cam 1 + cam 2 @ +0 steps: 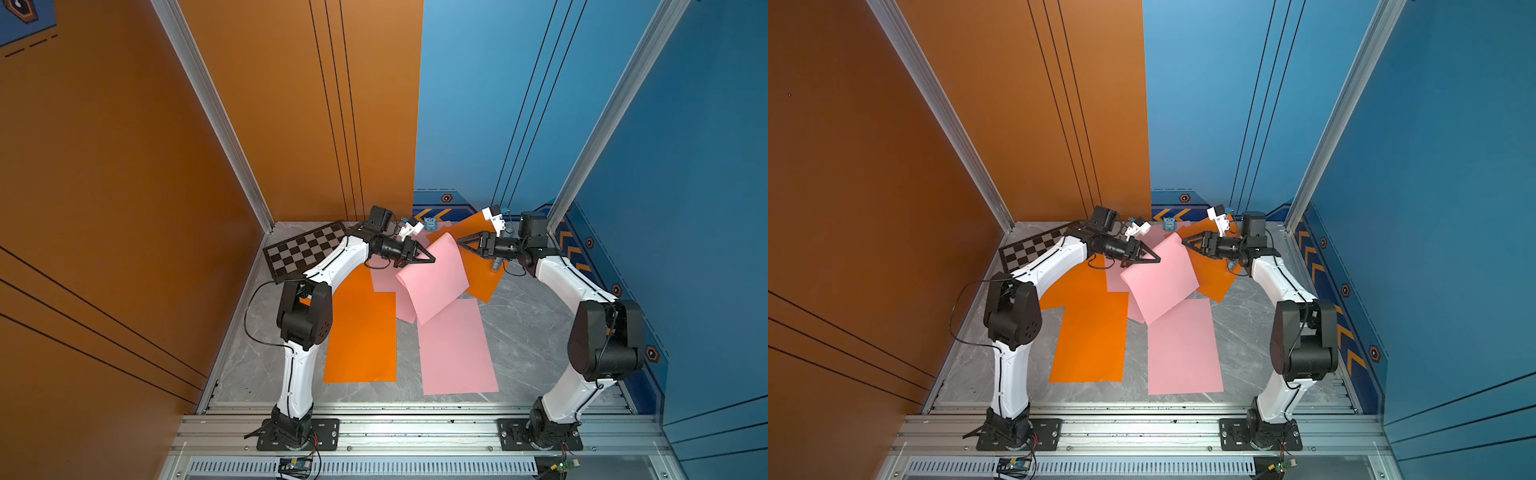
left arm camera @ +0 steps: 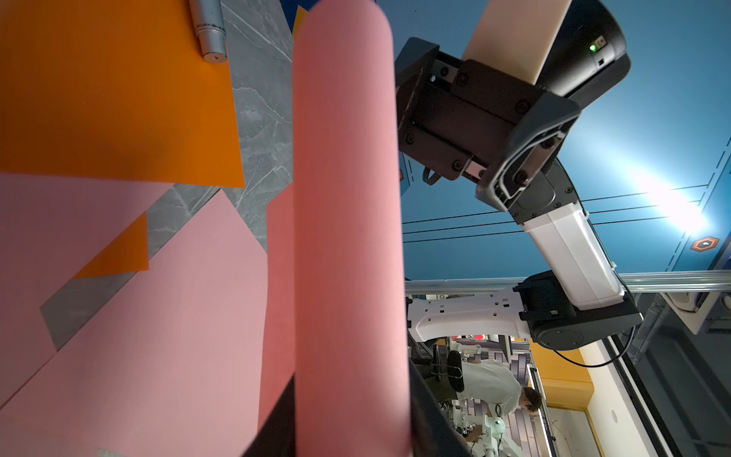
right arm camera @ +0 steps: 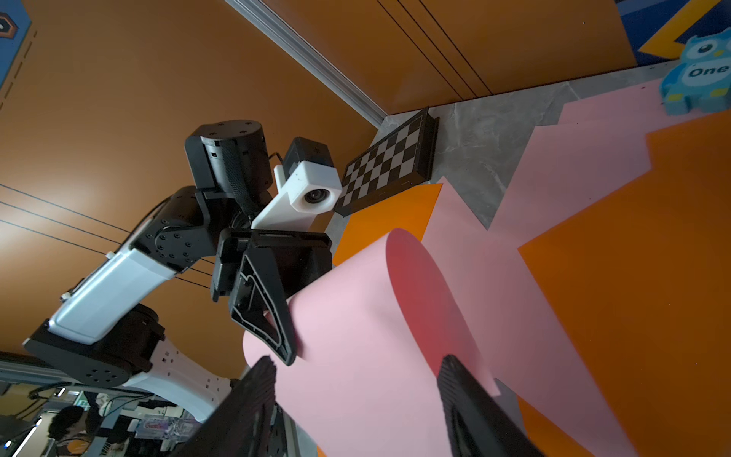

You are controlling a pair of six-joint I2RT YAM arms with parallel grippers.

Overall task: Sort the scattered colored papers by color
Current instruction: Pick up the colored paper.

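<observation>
Sheet of pink paper [image 1: 436, 282] curls above the pile, one edge pinched in the left hand [image 1: 430, 260]. The right hand [image 1: 460, 241] hovers beside its far corner, jaws apart and empty. Gripped at one edge only, it could slip free or crease. Its drooping end could drag the flat pink sheet [image 1: 457, 349] and orange sheets [image 1: 361, 332] lying mixed beneath. Grey marbled counter [image 1: 532, 332]; walls orange and blue.
</observation>
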